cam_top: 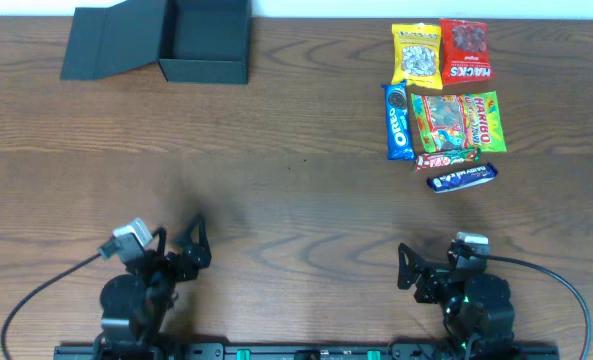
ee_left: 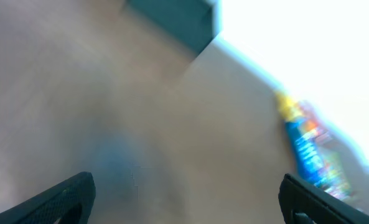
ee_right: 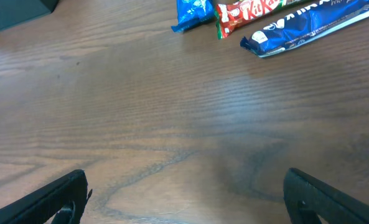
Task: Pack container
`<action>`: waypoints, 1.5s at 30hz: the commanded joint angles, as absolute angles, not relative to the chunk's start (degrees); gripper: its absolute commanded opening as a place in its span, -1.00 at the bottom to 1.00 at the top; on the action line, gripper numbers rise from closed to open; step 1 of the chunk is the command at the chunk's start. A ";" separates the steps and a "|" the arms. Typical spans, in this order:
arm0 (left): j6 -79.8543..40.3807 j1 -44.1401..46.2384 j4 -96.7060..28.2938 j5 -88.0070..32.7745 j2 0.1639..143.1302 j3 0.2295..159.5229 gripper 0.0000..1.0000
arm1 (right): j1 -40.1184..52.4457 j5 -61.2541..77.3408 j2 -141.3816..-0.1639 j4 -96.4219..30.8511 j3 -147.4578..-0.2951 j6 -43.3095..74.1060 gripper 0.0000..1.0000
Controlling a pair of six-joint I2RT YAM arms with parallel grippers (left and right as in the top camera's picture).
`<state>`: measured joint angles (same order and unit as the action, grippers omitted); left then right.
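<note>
Matte black rectangular container point(cam_top: 204, 70); glossy flat snack packets point(cam_top: 459, 122); woodgrain table point(cam_top: 276, 170).

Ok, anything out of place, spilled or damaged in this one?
Nothing stands out. The container sits open at the far left of the table; the snack packets lie in a tight cluster at the far right, nothing spilled.

Brown wood-grain table top point(cam_top: 276, 150) under box: smooth, low sheen, grain lines visible. Black rectangular cardboard box point(cam_top: 211, 45): matt, no gloss. Right of box, blue plastic-film bar wrapper point(ee_right: 296, 28) & red plastic-film bar wrapper point(ee_right: 246, 11): glossy, crinkled, w/ highlights.
</note>
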<state>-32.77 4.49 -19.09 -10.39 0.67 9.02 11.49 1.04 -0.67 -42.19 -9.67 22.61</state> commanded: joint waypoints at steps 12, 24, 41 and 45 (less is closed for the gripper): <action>-16.75 4.12 -3.14 -8.40 40.86 28.12 0.91 | 10.85 0.43 -0.32 -42.17 -9.19 23.31 0.99; 4.36 4.10 -6.76 -6.76 99.02 78.94 0.91 | 10.85 0.43 -0.32 -42.15 -9.19 23.31 0.99; 3.86 4.08 -27.16 -5.61 140.81 122.26 0.90 | 10.85 0.43 -0.32 -42.17 -9.19 23.31 0.98; 2.57 4.16 -34.17 -6.09 140.55 122.32 0.91 | 10.85 0.43 -0.32 -42.15 -9.19 23.31 0.98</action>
<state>4.10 4.49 -31.53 -5.98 140.16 121.82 11.49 1.04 -0.62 -42.15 -9.65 22.61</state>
